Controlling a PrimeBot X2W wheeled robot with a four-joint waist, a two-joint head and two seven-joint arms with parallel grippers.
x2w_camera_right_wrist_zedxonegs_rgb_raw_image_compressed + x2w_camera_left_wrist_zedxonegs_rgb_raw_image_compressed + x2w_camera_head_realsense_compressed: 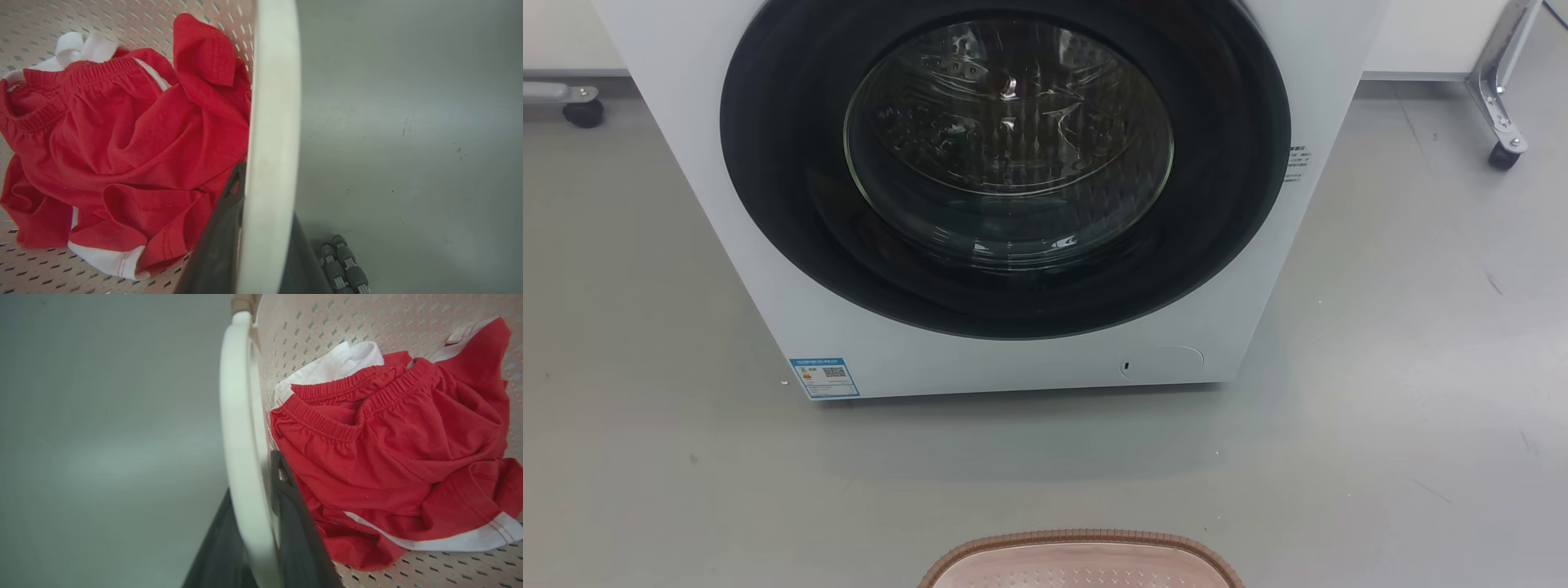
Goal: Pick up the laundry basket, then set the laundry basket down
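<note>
You are gripping one laundry basket [1082, 562], sitting in front of the one washing machine [1005, 188] and apart from it. Your left gripper [253, 475] is clamping the left handle [237, 396]; your right gripper [267, 196] is clamping the right handle [273, 81]. The grasp is looking complete. Whether you are lifting, I cannot tell, and the setting down is remaining. Red clothing [388, 449] is lying inside, count unclear.

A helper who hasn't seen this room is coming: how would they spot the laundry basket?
Find the white front-loading washing machine with its round dark door; just in front of it is the laundry basket. It is pale pink perforated plastic with a brown woven-look rim and white side handles, holding red clothes with white trim.
</note>
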